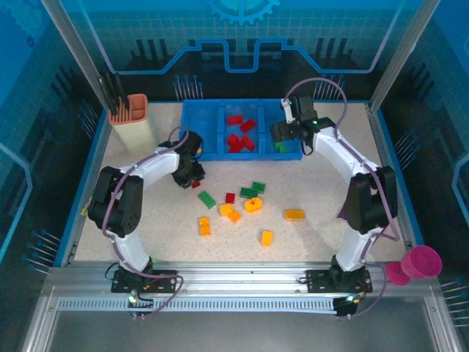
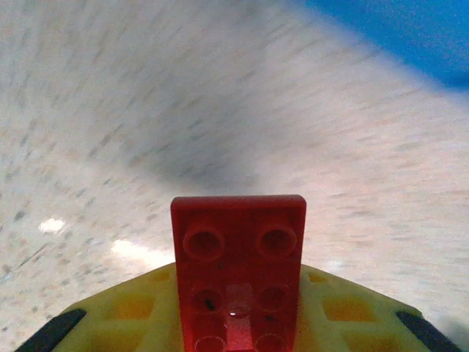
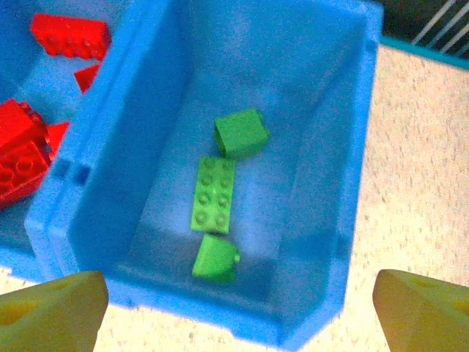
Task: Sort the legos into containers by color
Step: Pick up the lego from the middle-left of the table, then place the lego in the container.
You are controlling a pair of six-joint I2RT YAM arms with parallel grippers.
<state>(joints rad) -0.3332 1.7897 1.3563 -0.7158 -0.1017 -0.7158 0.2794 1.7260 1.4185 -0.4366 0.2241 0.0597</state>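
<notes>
Held a red lego (image 2: 238,249) clamped in the left pincer (image 2: 238,334) over the desk (image 2: 110,110); held the right pincer (image 3: 234,312) apart above three green legos (image 3: 213,193) in the tray's right compartment (image 3: 322,147).

No legible text, numbers or brand marks. The one sign-like graphic is a light-blue gear emblem (image 1: 242,8) with circuit-style lines, on the back panel (image 1: 146,29).
</notes>
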